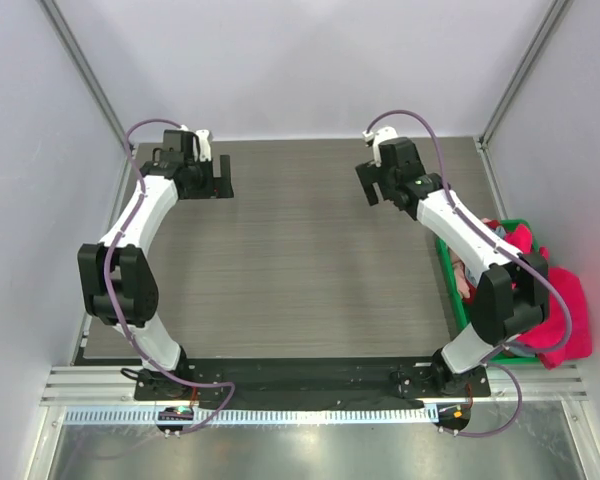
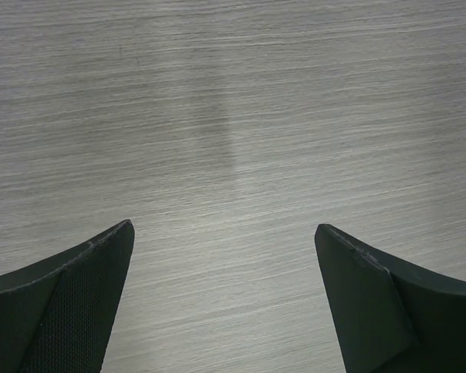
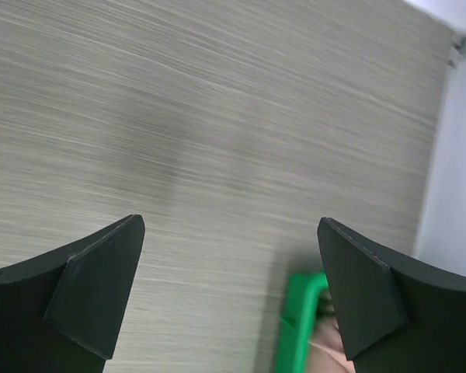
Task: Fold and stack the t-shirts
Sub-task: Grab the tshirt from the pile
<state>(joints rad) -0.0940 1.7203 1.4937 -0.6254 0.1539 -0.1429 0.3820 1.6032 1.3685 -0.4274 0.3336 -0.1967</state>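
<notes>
Left gripper (image 2: 225, 233) and right gripper (image 3: 231, 229) are spread wide, nothing held; t-shirts (image 1: 568, 305) are heaped in the crate (image 1: 450, 285), rightward, nearer the right gripper

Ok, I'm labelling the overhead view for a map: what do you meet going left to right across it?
In order: left gripper → right gripper → green crate → crimson-red t-shirt spilling over the crate's right side.

Bright, even light; soft shadows
</notes>
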